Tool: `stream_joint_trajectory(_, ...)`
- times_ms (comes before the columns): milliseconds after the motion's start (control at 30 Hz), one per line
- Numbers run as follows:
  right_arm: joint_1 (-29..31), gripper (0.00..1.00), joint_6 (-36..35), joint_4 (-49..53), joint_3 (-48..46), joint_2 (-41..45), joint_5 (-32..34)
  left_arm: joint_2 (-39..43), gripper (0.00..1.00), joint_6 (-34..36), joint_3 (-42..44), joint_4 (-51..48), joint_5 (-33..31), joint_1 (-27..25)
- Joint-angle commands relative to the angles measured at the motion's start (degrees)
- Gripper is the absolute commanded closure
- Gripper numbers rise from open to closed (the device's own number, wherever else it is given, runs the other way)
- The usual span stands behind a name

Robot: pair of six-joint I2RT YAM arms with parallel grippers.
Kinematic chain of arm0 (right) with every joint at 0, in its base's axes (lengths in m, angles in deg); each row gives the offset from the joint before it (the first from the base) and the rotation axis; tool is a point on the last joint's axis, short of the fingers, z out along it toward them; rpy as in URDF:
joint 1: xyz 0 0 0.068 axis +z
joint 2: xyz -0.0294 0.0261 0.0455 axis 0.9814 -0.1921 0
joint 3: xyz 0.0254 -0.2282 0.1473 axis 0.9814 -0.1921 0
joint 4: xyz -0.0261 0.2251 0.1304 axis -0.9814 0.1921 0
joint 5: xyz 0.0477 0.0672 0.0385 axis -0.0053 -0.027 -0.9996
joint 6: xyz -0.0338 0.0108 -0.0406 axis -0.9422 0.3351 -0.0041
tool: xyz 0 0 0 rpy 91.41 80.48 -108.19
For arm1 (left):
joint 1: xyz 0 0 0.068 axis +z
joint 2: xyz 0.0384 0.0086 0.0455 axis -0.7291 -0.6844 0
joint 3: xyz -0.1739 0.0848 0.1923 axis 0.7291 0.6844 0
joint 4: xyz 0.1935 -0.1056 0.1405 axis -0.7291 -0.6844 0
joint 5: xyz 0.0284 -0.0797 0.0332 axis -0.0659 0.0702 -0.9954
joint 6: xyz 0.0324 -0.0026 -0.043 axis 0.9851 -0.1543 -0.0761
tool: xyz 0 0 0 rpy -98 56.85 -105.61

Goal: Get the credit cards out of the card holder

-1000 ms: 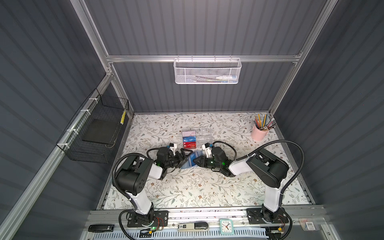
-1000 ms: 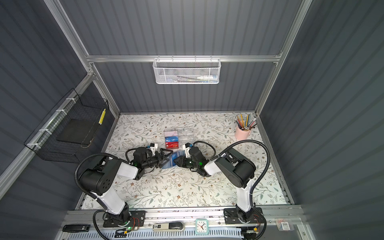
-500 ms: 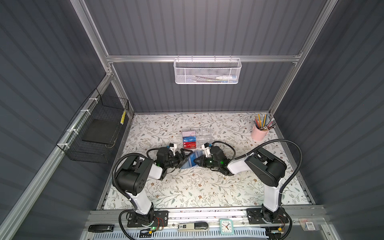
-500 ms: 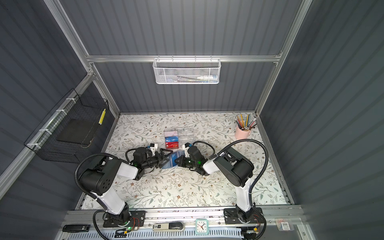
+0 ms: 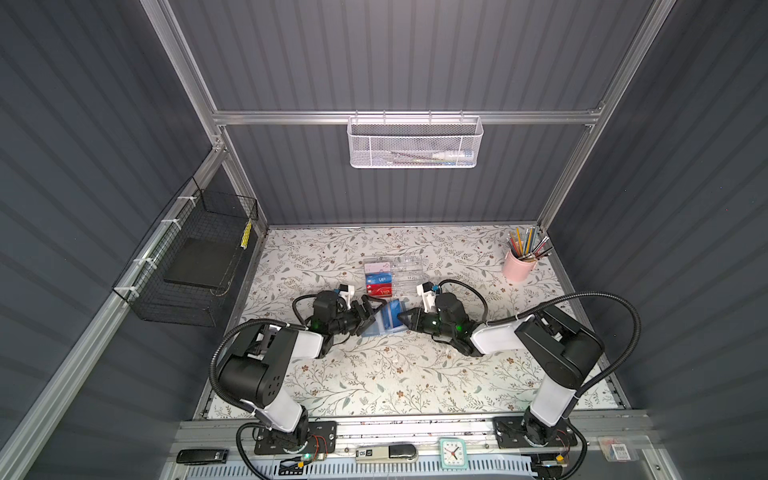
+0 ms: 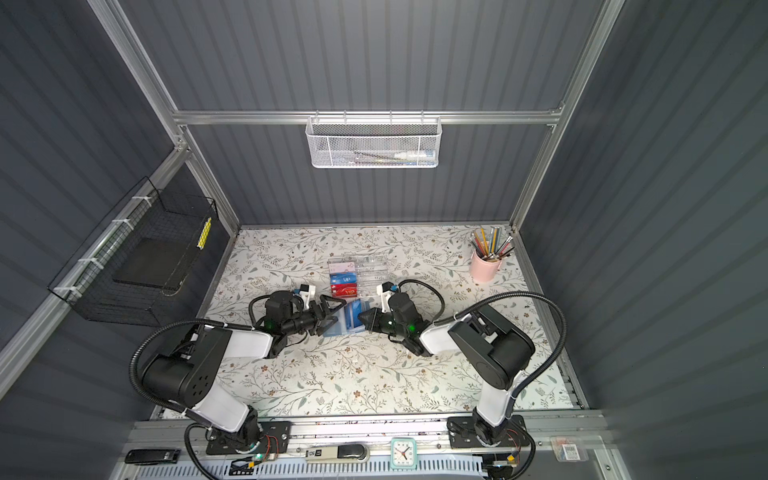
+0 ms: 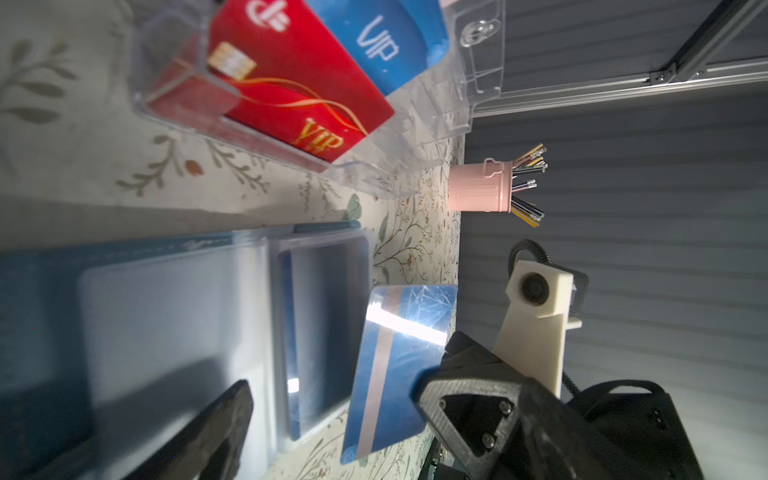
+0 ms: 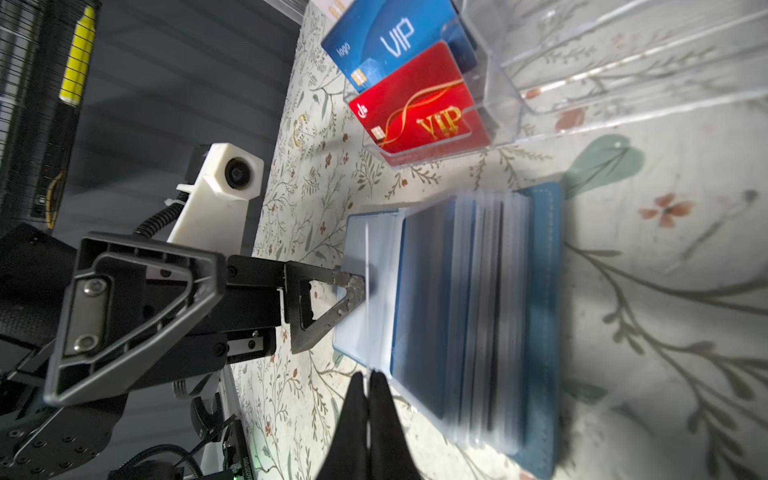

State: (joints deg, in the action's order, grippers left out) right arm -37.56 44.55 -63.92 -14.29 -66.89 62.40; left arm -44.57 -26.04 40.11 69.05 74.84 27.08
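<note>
While clamped, right pincer (image 8: 368, 384) holds card (image 7: 397, 357).

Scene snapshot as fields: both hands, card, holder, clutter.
left hand: open, one fingertip against the card holder sleeves
right hand: shut on a credit card edge
credit card: blue, silver stripe, tilted, looks free of the sleeves
card holder: open on table, sleeves fanned
behind: acrylic box with red VIP card, blue VIP card
corner: pencil cup

Dim, blurred; glare on credit card (image 7: 395, 368)
</note>
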Motion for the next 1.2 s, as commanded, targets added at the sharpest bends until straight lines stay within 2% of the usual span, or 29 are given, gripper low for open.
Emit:
stream_joint_trajectory(0, -0.7, 1.00, 1.6, -3.7, -0.8, 2.0, -1.9, 3.1, 0.00, 2.4, -2.3, -2.3, -0.3, -1.8)
stream_joint_trajectory(133, -1.4, 1.00, 3.2, -5.0, -1.6, 4.2, -3.1, 5.5, 0.00, 6.9, -5.2, -9.0, -2.0, -4.3)
stream_joint_trajectory(267, -1.9, 1.00, 3.7, -4.6, -1.8, 6.5, -4.3, 6.3, 0.04, 7.9, -5.9, -9.8, -2.8, -5.4)
stream_joint_trajectory(433, -2.2, 1.00, 4.4, -5.0, -1.9, 7.5, -5.4, 6.1, 0.15, 8.4, -6.6, -8.7, -3.0, -6.8)
stream_joint_trajectory(733, -3.2, 1.00, 5.5, -6.7, -2.4, 6.6, -7.5, 8.6, 0.45, 9.5, -6.0, -8.2, -3.6, -7.3)
stream_joint_trajectory(1000, -4.1, 1.00, 6.8, -8.8, -1.5, 3.9, -11.6, 8.4, 0.54, 11.6, -6.6, -10.1, -4.0, -7.4)
stream_joint_trajectory(1167, -4.5, 1.00, 6.3, -7.9, -0.7, 3.1, -13.4, 9.0, 0.55, 14.6, -8.3, -14.0, -5.3, -7.4)
